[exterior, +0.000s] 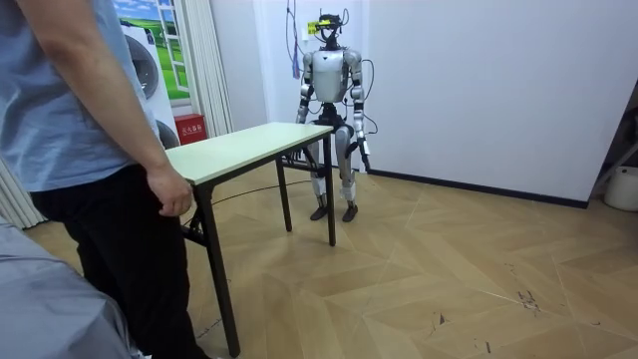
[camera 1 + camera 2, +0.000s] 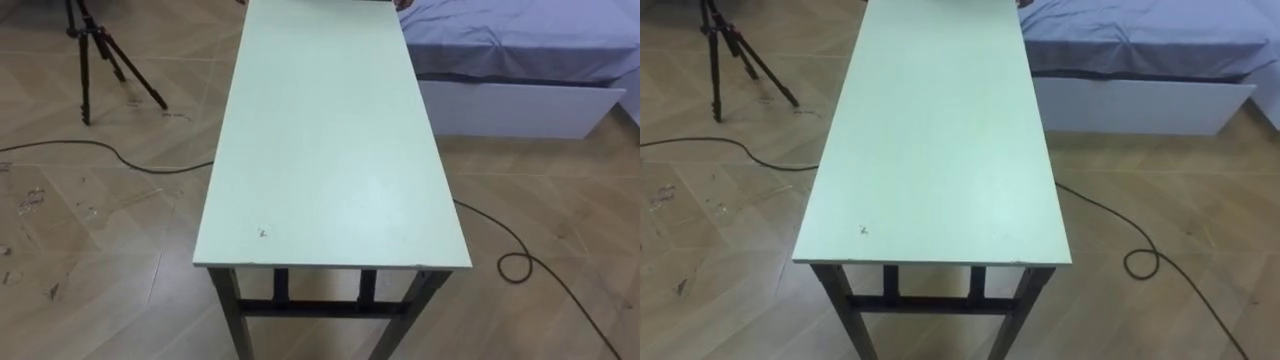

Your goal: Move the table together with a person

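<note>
A long table (image 2: 330, 150) with a pale green top and black legs stretches away from me, its near short edge just below me. At its far end a person's hand (image 2: 401, 4) shows at the top's right corner. In the room view the person (image 1: 90, 150) stands at the table's (image 1: 249, 145) near end with a hand (image 1: 174, 191) on its edge. I stand upright at the other end, close to the short edge. My left hand (image 1: 365, 163) hangs beside my thigh, off the table. My right arm (image 1: 301, 105) drops behind the table's corner.
A bed (image 2: 520, 50) with a grey-blue sheet and white base stands right of the table's far end. A black tripod (image 2: 95, 50) stands far left. Dark cables (image 2: 515, 265) lie on the wooden floor on both sides. A white wall is behind me.
</note>
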